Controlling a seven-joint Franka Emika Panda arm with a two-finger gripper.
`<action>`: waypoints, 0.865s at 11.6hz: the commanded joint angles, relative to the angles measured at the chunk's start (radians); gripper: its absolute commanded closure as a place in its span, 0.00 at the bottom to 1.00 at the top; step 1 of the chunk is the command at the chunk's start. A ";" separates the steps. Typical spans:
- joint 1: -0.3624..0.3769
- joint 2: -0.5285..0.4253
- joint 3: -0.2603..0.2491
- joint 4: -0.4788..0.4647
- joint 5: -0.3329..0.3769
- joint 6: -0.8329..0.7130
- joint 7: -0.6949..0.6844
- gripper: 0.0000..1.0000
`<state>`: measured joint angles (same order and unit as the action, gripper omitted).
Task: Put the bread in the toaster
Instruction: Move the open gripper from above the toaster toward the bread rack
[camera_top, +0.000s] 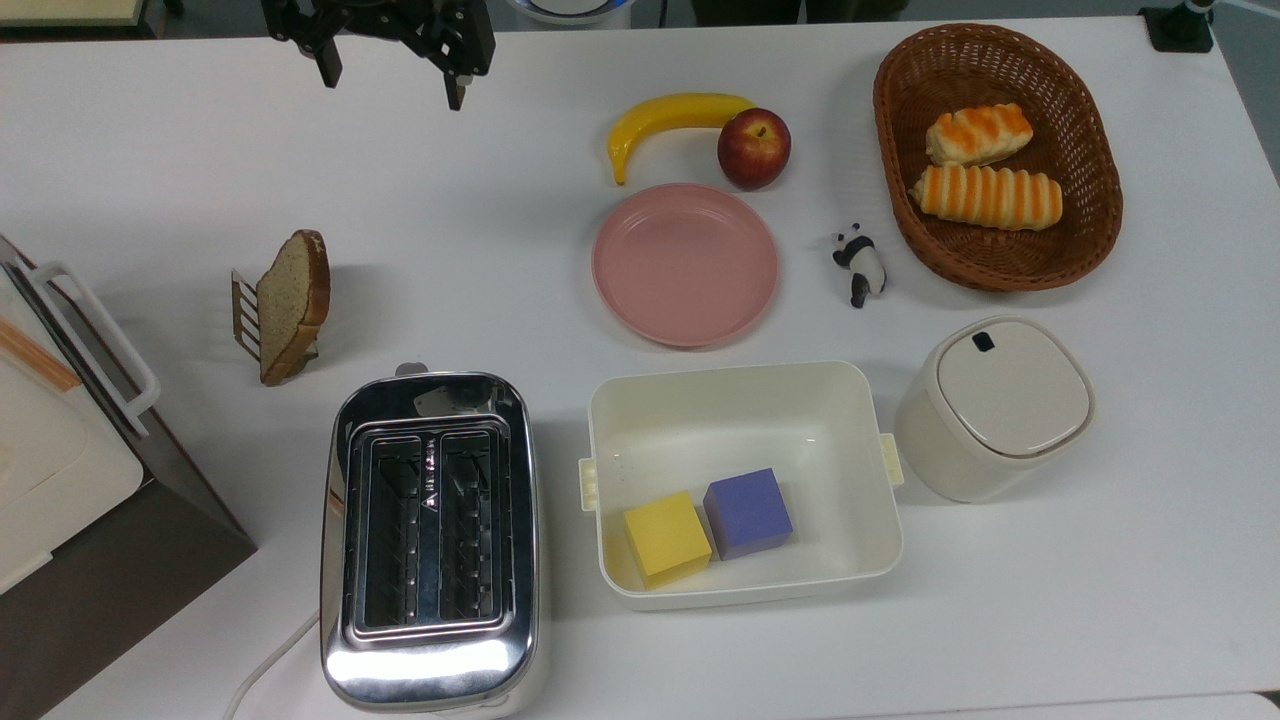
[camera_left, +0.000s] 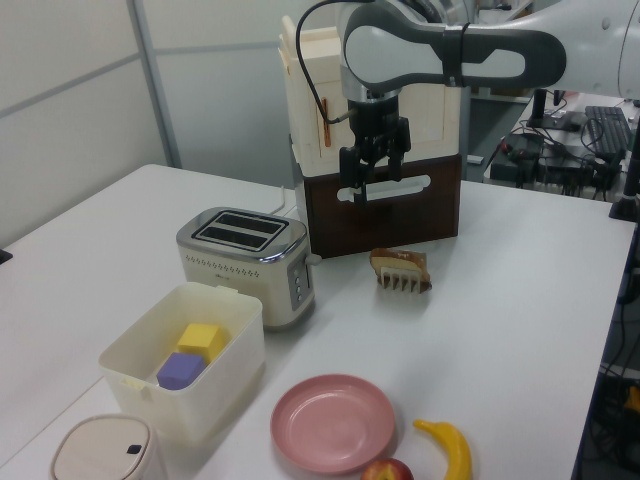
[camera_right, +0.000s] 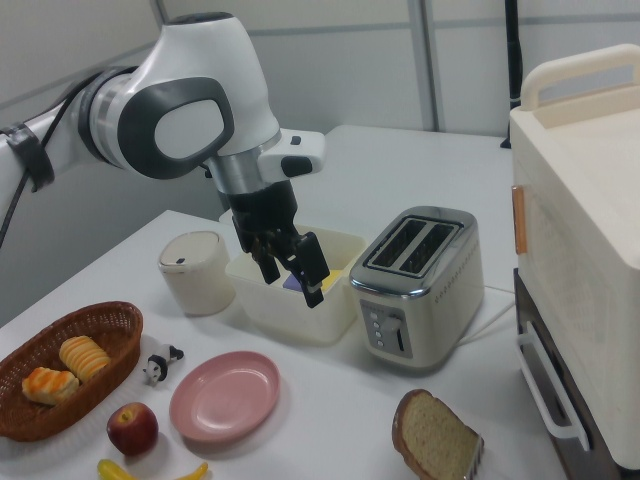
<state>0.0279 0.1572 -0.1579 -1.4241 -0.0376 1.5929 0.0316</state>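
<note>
Chrome toaster (camera_top: 430, 540) sits near the bottom of the top view, both slots empty. Up and to the top view's left of it, the bread (camera_top: 293, 303) leans upright in a little wire rack (camera_top: 246, 316). The gripper (camera_top: 392, 62) hangs at the upper edge, fingers spread wide, holding nothing.

Left view: gripper (camera_left: 372, 183) hovers above the bread (camera_left: 400, 263), in front of a brown box (camera_left: 385, 205).

Right view: gripper (camera_right: 292, 270) hangs open in front of a cream tub (camera_right: 300, 290), toaster (camera_right: 420, 285) just beside the tub, bread (camera_right: 432, 438) near the bottom edge.
</note>
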 joint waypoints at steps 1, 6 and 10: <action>0.015 -0.034 0.012 -0.035 0.015 0.015 -0.001 0.00; 0.014 -0.210 0.011 -0.261 0.012 0.115 -0.079 0.00; -0.008 -0.395 0.005 -0.516 -0.007 0.260 -0.324 0.00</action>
<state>0.0306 -0.0903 -0.1443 -1.7331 -0.0371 1.7342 -0.1330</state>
